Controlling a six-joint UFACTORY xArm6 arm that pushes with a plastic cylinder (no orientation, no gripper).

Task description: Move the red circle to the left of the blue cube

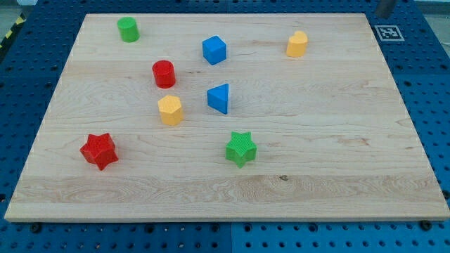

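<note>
The red circle (164, 74) stands on the wooden board (330, 140), left of centre in the upper half. The blue cube (214, 50) sits up and to the right of it, with a gap between them. My tip shows only partly in the camera view, as a grey blurred shape (385, 7) at the view's top right corner, off the board.
A green cylinder (128, 29) stands at the top left. A yellow block (170, 110) and a blue triangle (219, 98) lie below the red circle. A red star (98, 150), a green star (241, 148) and another yellow block (297, 43) are also on the board.
</note>
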